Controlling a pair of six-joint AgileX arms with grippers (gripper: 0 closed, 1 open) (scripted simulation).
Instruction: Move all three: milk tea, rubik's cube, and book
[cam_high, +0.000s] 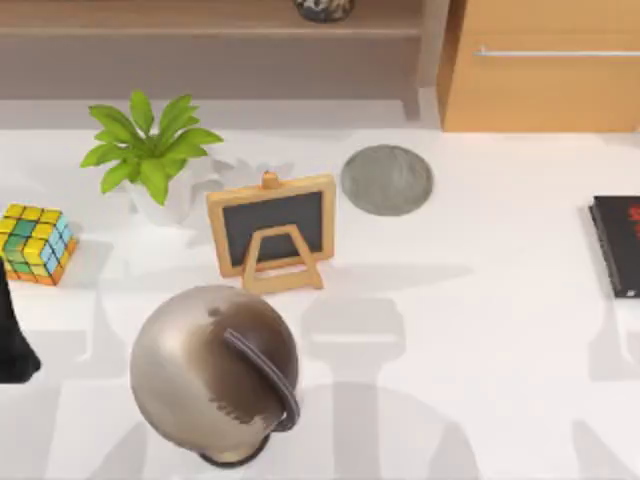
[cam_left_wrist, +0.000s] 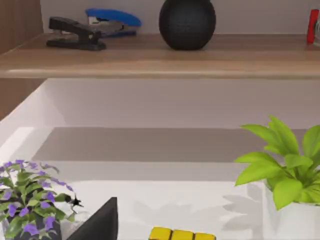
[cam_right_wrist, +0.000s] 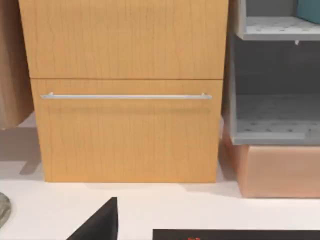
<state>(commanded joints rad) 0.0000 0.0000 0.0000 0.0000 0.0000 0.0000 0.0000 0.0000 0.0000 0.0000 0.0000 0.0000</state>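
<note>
Sitting far left on counter (cam_high: 480, 330): rubik's cube (cam_high: 36, 243), free, beside potted plant (cam_high: 150, 150) (left arm (cam_high: 12, 340) just below, likely lining up first pick). Grippers' state: cannot tell. Black book (cam_high: 615, 245) far right.

Bright, even light; soft grey shadows on white table (cam_high: 480, 330), no glare.

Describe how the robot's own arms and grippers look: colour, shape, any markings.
The left arm is a plain black form at the top view's left edge. The left gripper and right gripper each appear as a matte black, angular wedge. No cables or markings are visible on them.
</note>
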